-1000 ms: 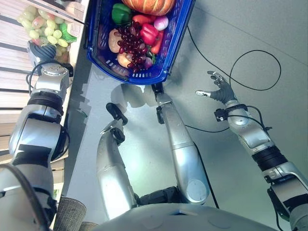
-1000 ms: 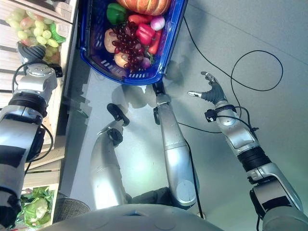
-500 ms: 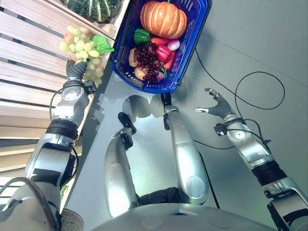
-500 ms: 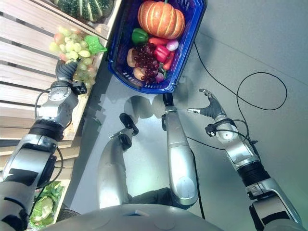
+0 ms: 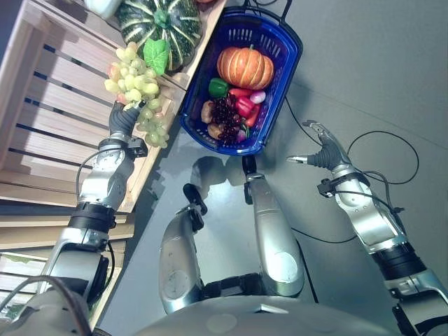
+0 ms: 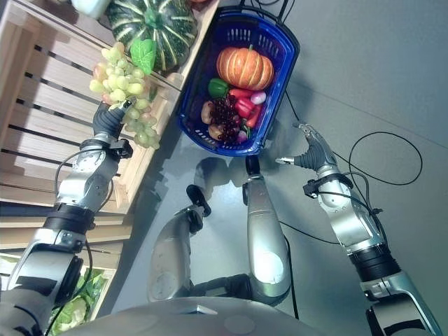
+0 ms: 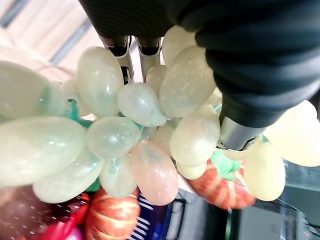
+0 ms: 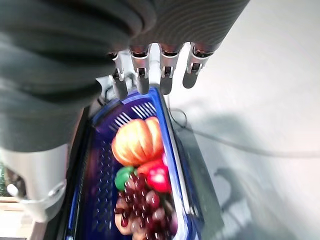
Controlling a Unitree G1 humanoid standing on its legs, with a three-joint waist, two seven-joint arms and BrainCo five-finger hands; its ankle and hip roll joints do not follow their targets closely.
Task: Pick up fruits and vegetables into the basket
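Left hand [image 5: 124, 117] is up at the wooden shelf [image 5: 49, 105], buried in a bunch of green grapes [image 5: 136, 87], with its fingers curled into the cluster. In the left wrist view pale grapes [image 7: 125, 120] crowd against the fingers [image 7: 120, 50] and hang around them on every side, so that hand is gripping the bunch. The grapes hang from the hand, lifted above the shelf's front edge. Past the fingertips, further along the shelf, lies a striped dark green pumpkin [image 5: 159, 24].

Off to the inner side of the left hand, on the floor [image 5: 364, 63], stands the blue basket [image 5: 276, 91], near the shelf's edge. It is loaded: an orange pumpkin [image 5: 245, 67] at the far end, then a green pepper [image 5: 218, 87], a red pepper [image 5: 243, 105], a bunch of dark red grapes [image 5: 225, 115] and a small purple onion [image 5: 257, 96], with other pieces tucked beneath that I cannot make out.

Right hand [image 5: 320, 147] hovers over bare floor, well apart from the basket on its other side, fingers spread and relaxed, holding nothing. In the right wrist view its fingers [image 8: 165, 70] reach out straight, the basket [image 8: 95, 165] beyond them.
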